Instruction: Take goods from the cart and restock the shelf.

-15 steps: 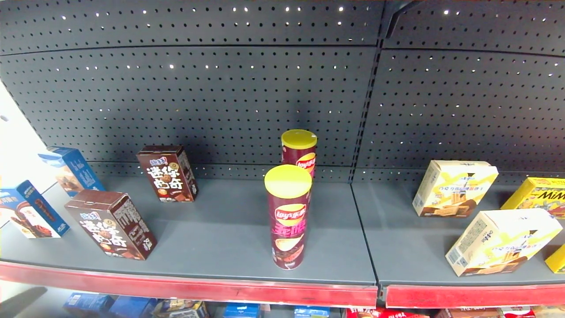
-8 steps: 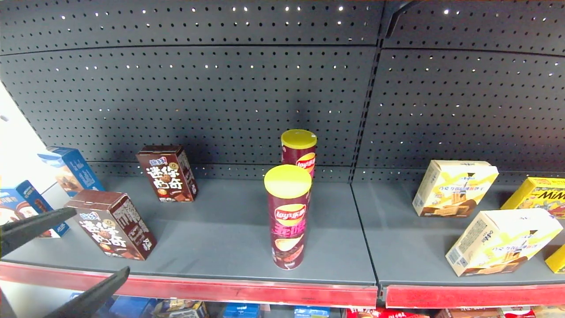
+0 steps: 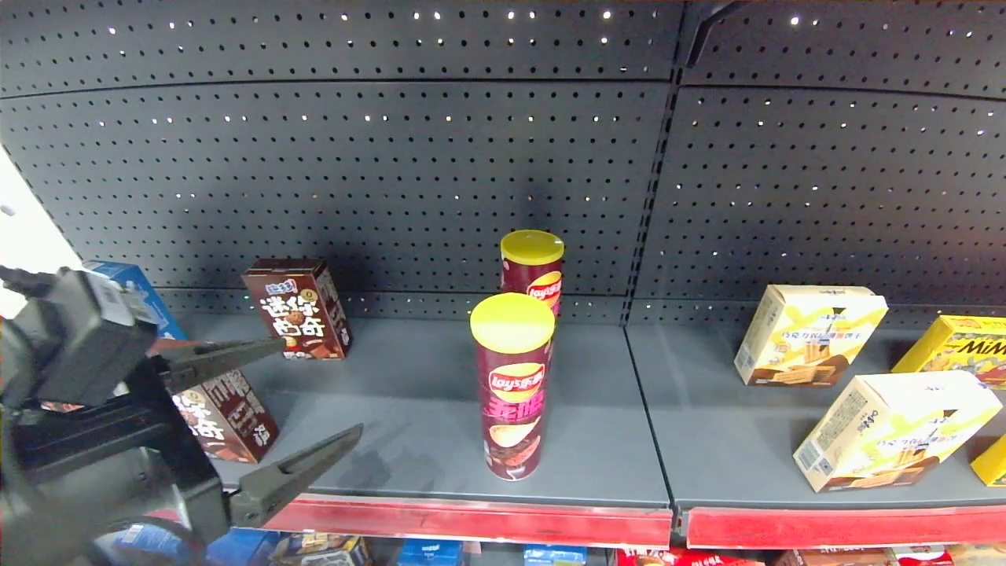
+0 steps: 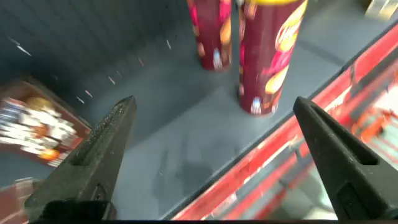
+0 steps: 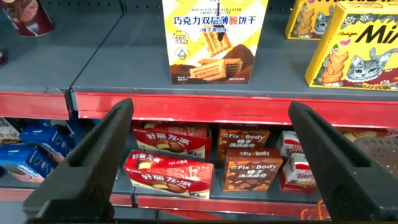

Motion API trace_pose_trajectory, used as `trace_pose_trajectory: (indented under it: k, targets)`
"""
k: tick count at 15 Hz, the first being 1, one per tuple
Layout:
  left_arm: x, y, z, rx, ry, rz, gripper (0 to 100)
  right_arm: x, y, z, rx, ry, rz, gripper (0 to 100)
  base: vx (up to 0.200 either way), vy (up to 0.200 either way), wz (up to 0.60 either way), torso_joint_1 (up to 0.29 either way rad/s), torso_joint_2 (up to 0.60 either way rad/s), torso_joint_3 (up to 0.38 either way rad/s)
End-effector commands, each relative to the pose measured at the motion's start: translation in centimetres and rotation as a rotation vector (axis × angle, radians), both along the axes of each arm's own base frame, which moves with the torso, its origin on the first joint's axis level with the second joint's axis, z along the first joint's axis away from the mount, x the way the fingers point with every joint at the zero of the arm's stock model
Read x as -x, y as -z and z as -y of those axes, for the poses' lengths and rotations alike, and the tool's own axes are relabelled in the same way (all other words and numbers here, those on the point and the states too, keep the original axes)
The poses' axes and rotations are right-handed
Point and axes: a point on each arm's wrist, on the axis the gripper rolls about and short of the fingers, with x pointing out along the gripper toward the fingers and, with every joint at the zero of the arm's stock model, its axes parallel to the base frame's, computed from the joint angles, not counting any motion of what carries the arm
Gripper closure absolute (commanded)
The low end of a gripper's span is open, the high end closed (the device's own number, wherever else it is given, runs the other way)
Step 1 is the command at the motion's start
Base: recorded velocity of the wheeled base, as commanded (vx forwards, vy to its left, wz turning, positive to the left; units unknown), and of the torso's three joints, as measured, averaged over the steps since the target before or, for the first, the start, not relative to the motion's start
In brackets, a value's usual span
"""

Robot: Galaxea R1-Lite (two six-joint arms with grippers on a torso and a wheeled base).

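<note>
Left gripper (image 3: 321,385) gapes empty beside the brown box (image 3: 232,410) (right gripper (image 5: 210,109) likewise spread); swinging inward could topple the front can (image 3: 512,393).

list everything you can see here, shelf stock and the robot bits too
chip cans: 2, maroon, yellow lids, shelf middle, one behind the other
brown boxes: 2, dark brown, left of the cans
blue box: 1, blue, shelf's far left
biscuit boxes: 2, cream and yellow, right bay
yellow boxes: at least 2, yellow, far right
lower packs: several, red, brown, blue, shelf below
shelf: 1, grey, red front strip
left gripper: 1, black, open, before the brown boxes
right gripper: 1, black, open, facing the right bay's edge
</note>
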Motion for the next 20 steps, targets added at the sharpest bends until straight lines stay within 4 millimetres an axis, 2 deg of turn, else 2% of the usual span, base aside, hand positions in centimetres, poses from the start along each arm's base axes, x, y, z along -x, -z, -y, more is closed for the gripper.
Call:
trace_pose_trajectory:
  k: [1, 5, 6, 13, 20]
  targets:
    - [-3.0, 2.2, 1.3, -0.054, 0.0, -0.118, 0, 0.0, 0.0, 0.0, 0.0, 0.0, -0.001, 0, 0.0, 0.0, 0.0, 0.0, 0.0, 0.0]
    - [-4.2, 2.4, 2.3, -0.066, 0.019, -0.142, 0, 0.0, 0.0, 0.0, 0.0, 0.0, -0.001, 0, 0.0, 0.0, 0.0, 0.0, 0.0, 0.0]
    - [-5.6, 3.1, 3.0, -0.087, 0.013, -0.176, 0, 0.0, 0.0, 0.0, 0.0, 0.0, -0.001, 0, 0.0, 0.0, 0.0, 0.0, 0.0, 0.0]
    - [-10.8, 4.2, 4.6, -0.106, -0.047, -0.225, 0, 0.0, 0.0, 0.0, 0.0, 0.0, -0.001, 0, 0.0, 0.0, 0.0, 0.0, 0.0, 0.0]
    - [-12.3, 5.9, 5.0, -0.137, -0.073, -0.275, 0, 0.0, 0.0, 0.0, 0.0, 0.0, -0.001, 0, 0.0, 0.0, 0.0, 0.0, 0.0, 0.0]
